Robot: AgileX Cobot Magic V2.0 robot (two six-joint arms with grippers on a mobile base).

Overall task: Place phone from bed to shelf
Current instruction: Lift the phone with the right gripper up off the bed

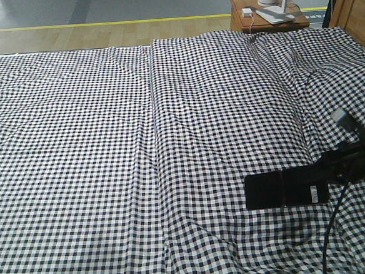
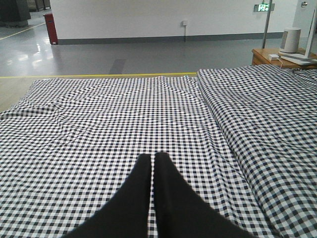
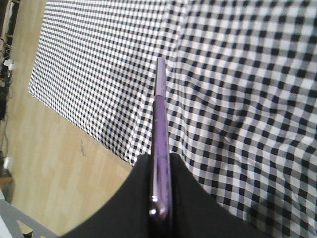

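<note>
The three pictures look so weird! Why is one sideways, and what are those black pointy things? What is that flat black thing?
They come from three cameras on one robot with two arms. The front camera looks down on a big checked bed. The other two cameras sit on the robot's wrists, so they tilt when the arms tilt. That is why one looks sideways.

The black pointy things are the robot's jaws, its pinching fingers. The left gripper has its jaws shut together on nothing, above the bed. The right gripper pinches a phone, the flat black thing. From the right wrist you see the phone edge-on, thin and pinkish.

At the far corner stands a small brown table with white things on it.
</note>
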